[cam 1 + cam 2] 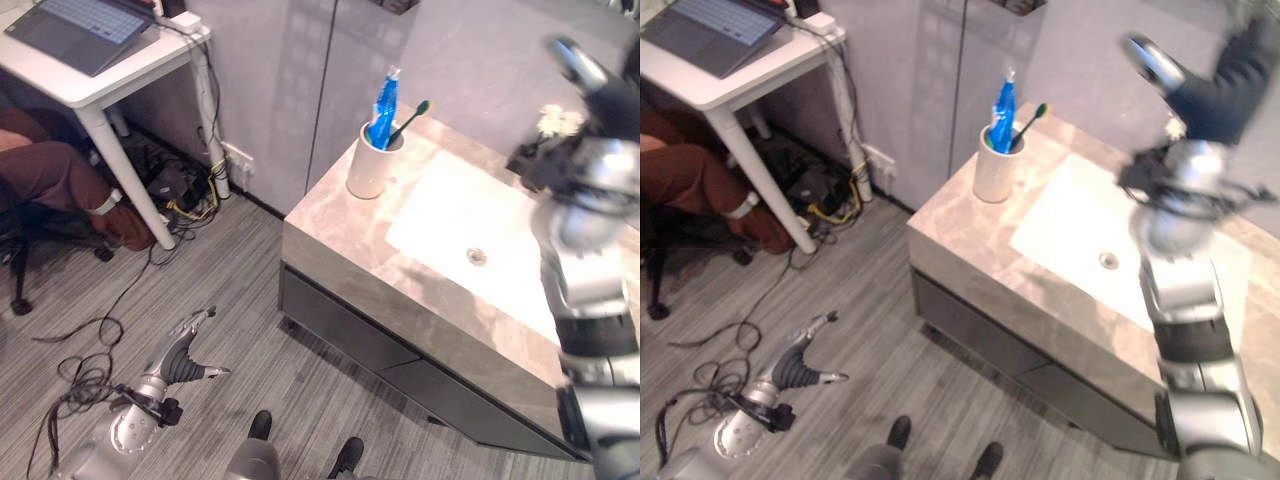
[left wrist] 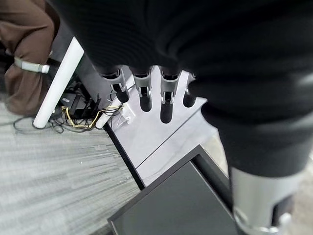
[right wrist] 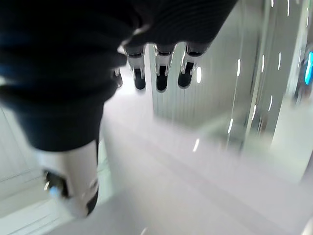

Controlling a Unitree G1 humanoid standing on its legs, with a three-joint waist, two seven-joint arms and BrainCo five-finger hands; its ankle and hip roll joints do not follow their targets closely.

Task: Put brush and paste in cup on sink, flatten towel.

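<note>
The white cup (image 1: pixel 372 160) stands at the back left corner of the stone sink counter (image 1: pixel 340 230), beside the basin (image 1: pixel 470 225), with the blue toothpaste tube (image 1: pixel 384 108) and green-tipped toothbrush (image 1: pixel 411 118) already standing in it, the brush leaning up and toward the basin side. The right hand (image 1: pixel 1225 75) is raised above the counter's far side, fingers relaxed and holding nothing, and I cannot make out a towel. The left hand (image 1: pixel 185 355) hangs low over the floor, well short of the counter, fingers loosely spread, so the right is the nearer for any flattening.
</note>
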